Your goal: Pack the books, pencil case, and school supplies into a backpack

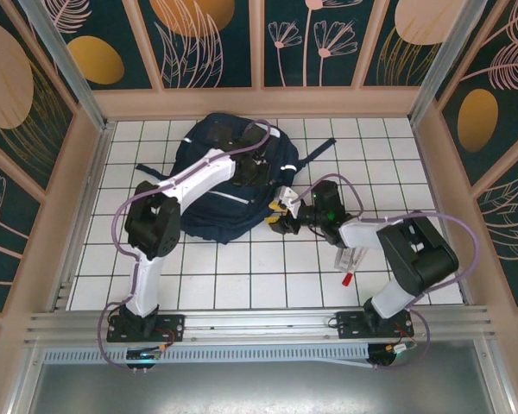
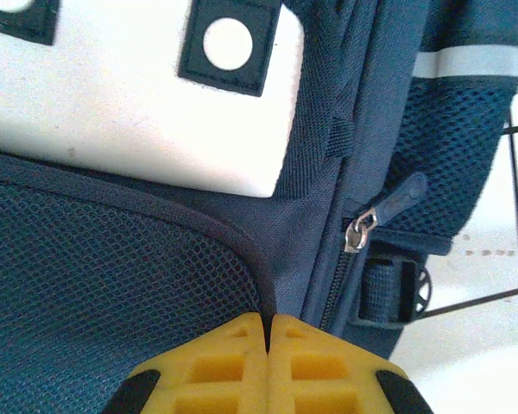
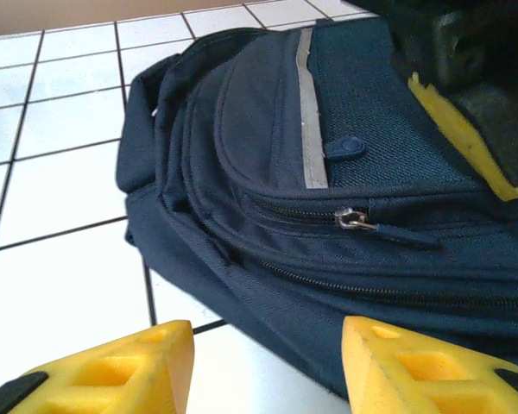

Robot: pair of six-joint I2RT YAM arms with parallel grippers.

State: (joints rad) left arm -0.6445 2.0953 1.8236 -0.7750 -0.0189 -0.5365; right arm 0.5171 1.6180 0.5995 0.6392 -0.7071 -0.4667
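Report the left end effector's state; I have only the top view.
Observer: The left end effector is shut, its yellow fingers together over the backpack.
Operator: Say what's beside it.
Observer: A silver zipper pull lies to the right of the fingers, ungripped.
Operator: Now describe the right one.
Observer: The right end effector is open and faces the backpack's side, where the side zipper looks closed.
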